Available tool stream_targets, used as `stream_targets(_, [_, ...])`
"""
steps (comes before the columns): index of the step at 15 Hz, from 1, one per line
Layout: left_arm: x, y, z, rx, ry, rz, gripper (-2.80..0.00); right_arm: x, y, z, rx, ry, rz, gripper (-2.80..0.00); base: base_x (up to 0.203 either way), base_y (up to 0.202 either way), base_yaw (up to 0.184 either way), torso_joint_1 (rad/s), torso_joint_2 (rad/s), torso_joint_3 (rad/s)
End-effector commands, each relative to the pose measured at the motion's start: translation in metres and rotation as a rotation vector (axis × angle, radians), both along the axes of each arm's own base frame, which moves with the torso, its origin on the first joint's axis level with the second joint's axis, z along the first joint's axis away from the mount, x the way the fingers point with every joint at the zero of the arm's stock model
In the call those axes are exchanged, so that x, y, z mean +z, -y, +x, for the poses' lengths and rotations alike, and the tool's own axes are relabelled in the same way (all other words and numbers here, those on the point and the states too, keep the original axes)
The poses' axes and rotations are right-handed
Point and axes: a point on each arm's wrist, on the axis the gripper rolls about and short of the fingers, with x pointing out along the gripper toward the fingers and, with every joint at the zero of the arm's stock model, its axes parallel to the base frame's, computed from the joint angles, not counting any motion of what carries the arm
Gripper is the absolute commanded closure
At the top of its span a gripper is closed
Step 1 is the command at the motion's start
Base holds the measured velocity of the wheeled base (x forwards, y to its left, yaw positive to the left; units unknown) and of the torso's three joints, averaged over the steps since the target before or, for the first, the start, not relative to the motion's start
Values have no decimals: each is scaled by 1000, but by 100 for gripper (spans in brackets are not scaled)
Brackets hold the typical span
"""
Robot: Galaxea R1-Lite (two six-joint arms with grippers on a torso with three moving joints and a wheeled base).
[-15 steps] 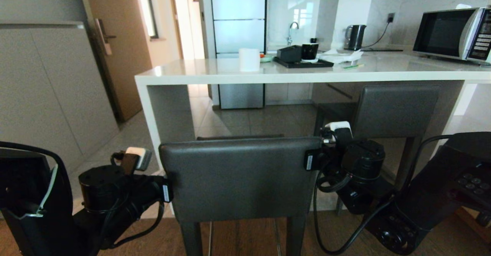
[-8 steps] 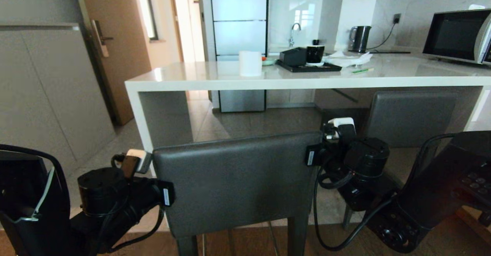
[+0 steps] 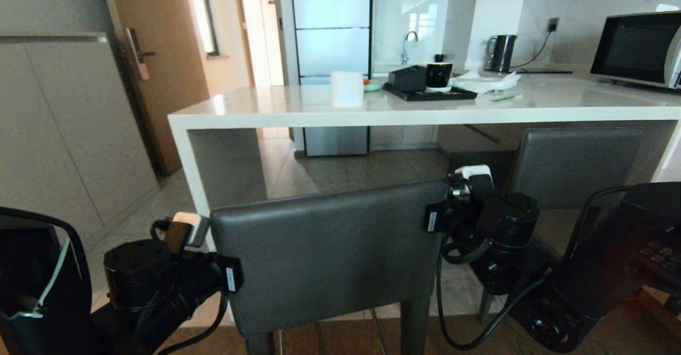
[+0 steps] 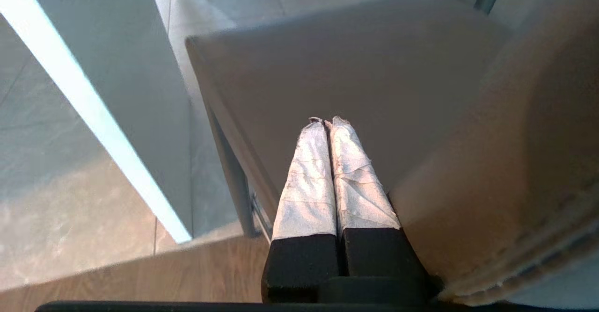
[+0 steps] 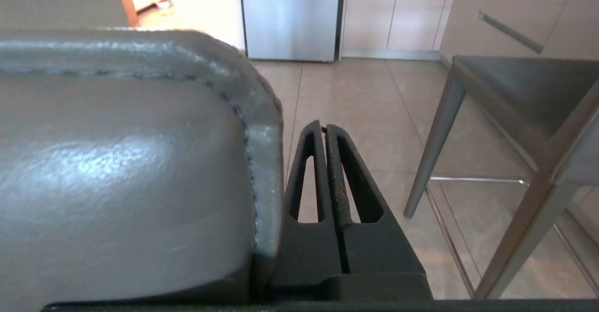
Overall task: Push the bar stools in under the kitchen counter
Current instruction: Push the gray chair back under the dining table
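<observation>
Since a second ago the whole head view has shifted: the desk's [image 3: 372,111] near corner now sits further left and the microwave [image 3: 636,49] is cut by the picture's right edge, so the camera has moved rather than the furniture alone. Against that shift, the near bar stool's [image 3: 330,251] backrest now looks tilted, its right top corner higher than its left, and the gap of tiled floor between it and the desk's edge looks narrower.

The left gripper [image 4: 327,121] lies along the left edge of that backrest, its taped fingers [image 4: 306,181] clenched flat against each other with nothing between them, above the stool's seat. The right gripper [image 5: 324,126] lies against the backrest's right edge, its black fingers [image 5: 348,176] likewise pressed together and empty, pointing over open floor.

The near stool stands short of the desk, its backrest well out in front of the slab's thick front edge. The white side panel [image 3: 205,168] stands just left of the stool's line; in the left wrist view its bright edge runs close beside the seat's corner. Under the slab the tiled floor [image 3: 346,166] is open between the panel and the second bar stool [image 3: 577,166], which is already tucked beneath the desk to the right, its backrest just below the slab's underside. A strip of floor separates the two stools.
</observation>
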Motion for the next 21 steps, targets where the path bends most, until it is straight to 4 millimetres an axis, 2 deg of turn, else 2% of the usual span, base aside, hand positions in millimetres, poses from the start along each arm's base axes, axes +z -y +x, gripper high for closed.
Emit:
stream_targets(1, [-4, 1, -6, 1, -24, 14, 0, -4, -1, -1, 4, -4, -1, 0, 0, 0, 0, 0, 0, 0])
stream_targets(3, [-3, 7, 0, 25, 0, 19, 0, -5, 1, -4, 4, 2, 1, 0, 0, 0, 0, 0, 0, 0])
stream_targets(5, [-4, 18, 18, 43, 52, 32, 0, -9, 4, -8, 6, -6, -4, 0, 0, 0, 0, 0, 0, 0])
stream_targets(7, [-15, 28, 37, 44, 88, 139, 0, -13, 7, -11, 4, -7, -5, 0, 0, 0, 0, 0, 0, 0])
stream_targets(9, [-21, 38, 48, 32, 113, 177, 0, -13, 9, -10, -4, -3, -2, 0, 0, 0, 0, 0, 0, 0])
stream_targets(12, [-25, 31, 49, 54, 94, 176, 0, -12, 9, -9, -4, 1, -2, 0, 0, 0, 0, 30, 30, -14])
stream_targets(17, [-18, 9, 34, 101, 53, 155, 0, -14, 8, -9, -3, -2, -3, 0, 0, 0, 0, 0, 0, 0])
stream_targets(19, [-13, 4, 25, 110, 46, 153, 0, -12, 10, -11, -5, -2, -3, 0, 0, 0, 0, 0, 0, 0])
stream_targets(21, [1, -4, 19, 140, 69, 102, 0, -11, 12, -19, 4, -11, -9, 0, 0, 0, 0, 0, 0, 0])
